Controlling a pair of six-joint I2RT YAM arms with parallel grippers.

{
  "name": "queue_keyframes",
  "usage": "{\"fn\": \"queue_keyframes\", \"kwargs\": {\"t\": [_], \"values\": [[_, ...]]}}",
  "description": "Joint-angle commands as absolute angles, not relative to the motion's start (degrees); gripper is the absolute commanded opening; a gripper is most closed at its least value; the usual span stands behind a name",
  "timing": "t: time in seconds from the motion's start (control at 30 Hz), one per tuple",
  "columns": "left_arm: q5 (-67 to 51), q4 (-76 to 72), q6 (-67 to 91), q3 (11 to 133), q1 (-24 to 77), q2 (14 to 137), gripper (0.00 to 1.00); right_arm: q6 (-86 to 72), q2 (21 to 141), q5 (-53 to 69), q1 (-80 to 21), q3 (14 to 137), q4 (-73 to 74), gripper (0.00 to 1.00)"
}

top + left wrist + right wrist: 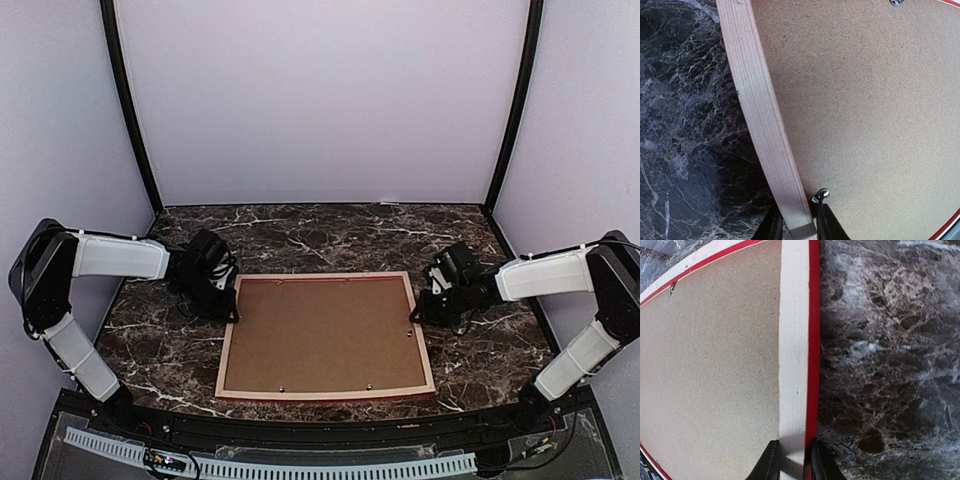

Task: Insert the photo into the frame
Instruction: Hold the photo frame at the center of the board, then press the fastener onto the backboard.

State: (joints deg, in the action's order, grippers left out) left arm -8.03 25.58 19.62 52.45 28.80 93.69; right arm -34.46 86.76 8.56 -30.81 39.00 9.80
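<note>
Left gripper (228, 308) (799, 226) is closing on the left rail of the frame (325, 393) (760, 115), its 2 dark fingers (773, 226) on either side of the pale wood strip, the inner one beside a small metal tab (821, 194). Right gripper (418, 314) (795, 463) straddles the opposite rail (792, 340) the same way, 1 finger (769, 463) on the inner edge and the other over the red outer edge. Between the 2 arms, the frame lies flat near the middle of the dark marble table (330, 235) (690, 125) (890, 365), back side up, so the pale wood shows with only a thin red line along its edges. A plain brown backing board (325, 335) (865, 115) (715, 365) fills the opening inside the rails. More small metal tabs sit along the board's near edge (282, 389) and at its right side (411, 335), and the right wrist view shows another (672, 287) near a far corner. Both arms reach in low from the sides, wrists just above the tabletop.
</note>
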Motion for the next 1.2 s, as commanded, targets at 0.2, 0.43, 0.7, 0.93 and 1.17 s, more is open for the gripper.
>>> {"fn": "queue_keyframes", "kwargs": {"t": [0.2, 0.43, 0.7, 0.93, 1.17], "values": [[-9.55, 24.17, 24.44, 49.55, 29.09, 91.58, 0.17, -35.18, 83.32, 9.86, -31.82, 39.84, 19.62, 0.42], [-9.55, 23.57, 25.13, 49.31, 29.09, 91.3, 0.17, -36.41, 82.79, 10.54, -34.81, 39.38, 18.42, 0.5], [-9.58, 23.36, 25.05, 49.39, 29.09, 91.64, 0.17, -36.48, 84.78, 8.08, -36.81, 39.3, 19.59, 0.44], [-9.6, 23.43, 24.72, 49.56, 29.11, 92.08, 0.16, -34.22, 85.23, 6.78, -36.78, 40.21, 21.84, 0.18], [-9.58, 23.44, 24.44, 49.66, 29.09, 92.26, 0.16, -30.77, 86.76, 7.82, -36.69, 41.14, 21.79, 0.02]]}}
